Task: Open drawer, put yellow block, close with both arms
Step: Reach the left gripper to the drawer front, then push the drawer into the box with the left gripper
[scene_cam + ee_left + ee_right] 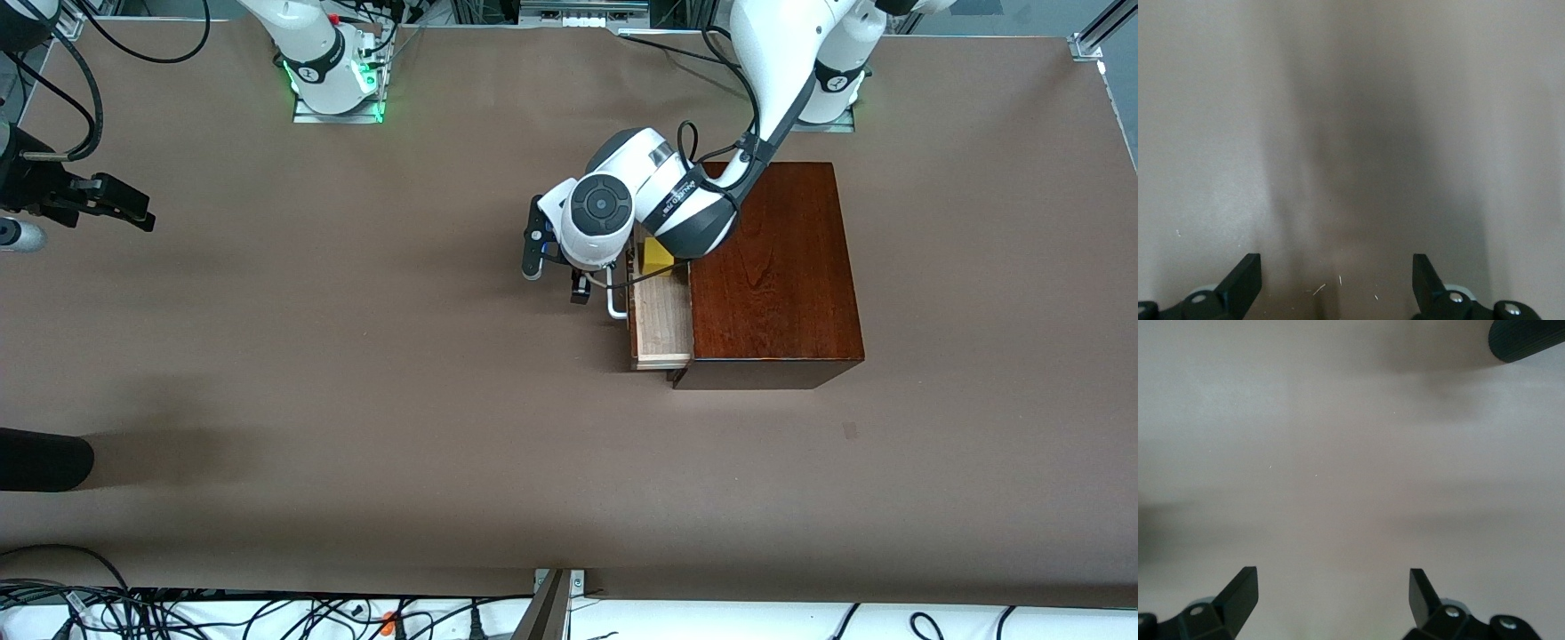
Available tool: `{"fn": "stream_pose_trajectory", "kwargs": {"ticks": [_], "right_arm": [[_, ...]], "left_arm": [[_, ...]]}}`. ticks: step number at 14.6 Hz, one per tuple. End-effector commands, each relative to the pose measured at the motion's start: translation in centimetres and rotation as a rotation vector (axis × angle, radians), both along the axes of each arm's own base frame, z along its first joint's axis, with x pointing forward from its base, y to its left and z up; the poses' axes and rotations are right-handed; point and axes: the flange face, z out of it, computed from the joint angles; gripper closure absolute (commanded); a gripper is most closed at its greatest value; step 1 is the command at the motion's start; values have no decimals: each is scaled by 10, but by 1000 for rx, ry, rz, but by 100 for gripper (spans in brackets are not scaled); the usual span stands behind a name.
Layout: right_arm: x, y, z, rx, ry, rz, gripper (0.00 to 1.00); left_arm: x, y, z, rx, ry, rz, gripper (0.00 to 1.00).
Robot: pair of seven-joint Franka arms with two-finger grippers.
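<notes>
The dark mahogany box (773, 267) stands toward the left arm's end of the table. Its drawer (662, 324) is pulled partly out, showing the pale wood tray and the white handle (615, 302). The yellow block (658, 256) lies in the drawer, partly hidden under the left arm's wrist. My left gripper (578, 271) hangs over the table just in front of the drawer, beside the handle, open and empty; its wrist view (1337, 280) shows only bare table. My right gripper (124, 206) waits at the right arm's end of the table, open and empty (1333, 593).
A black rounded object (40, 458) juts in at the table edge at the right arm's end, nearer the front camera; it also shows in the right wrist view (1525, 337). Brown tabletop (356, 356) spreads in front of the drawer. Cables lie along the near edge.
</notes>
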Motion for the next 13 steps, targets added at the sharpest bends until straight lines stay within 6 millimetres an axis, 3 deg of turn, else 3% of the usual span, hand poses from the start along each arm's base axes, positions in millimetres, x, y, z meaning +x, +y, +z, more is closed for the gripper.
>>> {"fn": "stream_pose_trajectory", "kwargs": {"ticks": [1,13], "right_arm": [[0,-1,4,8,-6,-12,0],[1,-1,1,8,-1,-7,0]], "left_arm": [[3,18,6,37,21,-18,0],[23,71,24,178,59,90,0]]}}
